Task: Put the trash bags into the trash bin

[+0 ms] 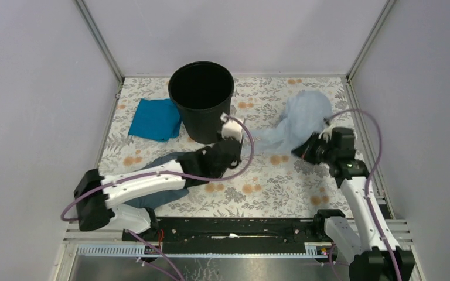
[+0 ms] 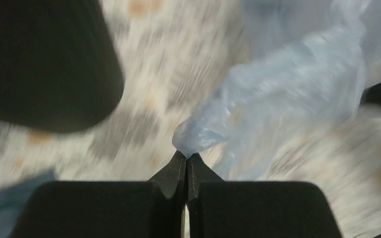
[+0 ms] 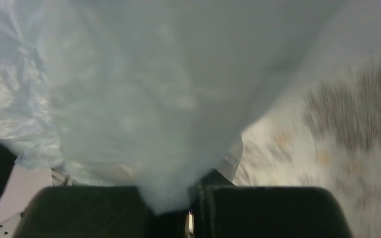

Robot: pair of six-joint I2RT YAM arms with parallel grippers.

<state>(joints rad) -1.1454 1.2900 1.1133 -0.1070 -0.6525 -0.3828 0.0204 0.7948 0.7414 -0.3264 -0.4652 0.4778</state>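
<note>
right wrist: right gripper (image 3: pixel 188 201) pinches bag (image 3: pixel 154 99)

Trash bag (image 1: pixel 304 120): thin translucent pale blue plastic film, crinkly, glossy where I catch the light. Trash bin (image 1: pixel 202 111): black plastic, smooth walls, slight sheen in my top view. Teal cloth (image 1: pixel 155 119): fabric, matt, lies flat. Grey-blue cloth (image 1: pixel 161 198): dull matt fabric, rumpled. Table cover (image 1: pixel 269 187): floral print, matt; cloth or vinyl, I can't tell. Frame posts (image 1: pixel 98 38): bare metal, brushed look. Walls (image 1: pixel 29 117): plain matt panels. My arm shells (image 1: pixel 143 181): white plastic, smooth, semi-gloss; joints matt black. Cables (image 1: pixel 251 149): purple, smooth sheath. Left gripper (image 2: pixel 186 158): matt black, smooth, looks plastic. My wrist views are too blurred for finer texture.
</note>
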